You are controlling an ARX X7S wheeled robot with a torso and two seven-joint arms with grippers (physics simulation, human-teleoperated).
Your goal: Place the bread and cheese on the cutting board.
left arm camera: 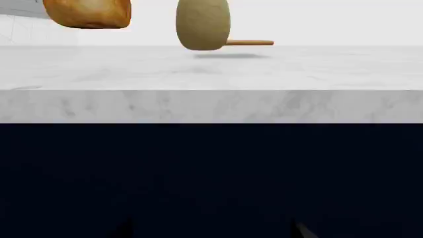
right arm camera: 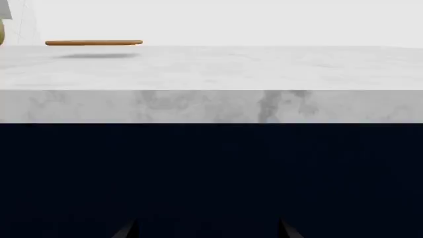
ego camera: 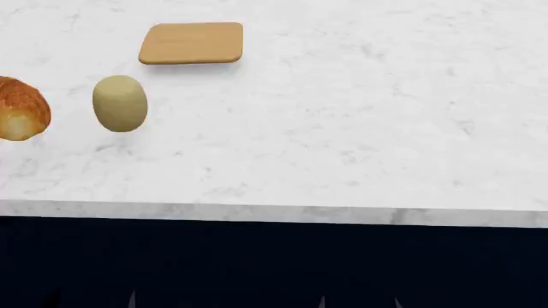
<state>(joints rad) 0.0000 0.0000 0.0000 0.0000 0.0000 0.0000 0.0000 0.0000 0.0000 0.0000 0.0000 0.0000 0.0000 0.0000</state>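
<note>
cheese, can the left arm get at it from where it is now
Probably yes. The cheese sits in the open on the counter, apart from the bread and the cutting board. The left gripper itself sits below the counter edge, its state unclear.

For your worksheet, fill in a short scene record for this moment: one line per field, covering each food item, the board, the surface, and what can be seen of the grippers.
surface: white marble counter above a dark cabinet front
bread: on the counter at the far left, partly cut off by the head view's edge
cheese: on the counter, right of the bread, not touching it
cutting board: flat, bare, beyond the cheese
food on board: none yet
grippers: only dark fingertip slivers at the frame bottoms, below counter level; state unclear
</note>
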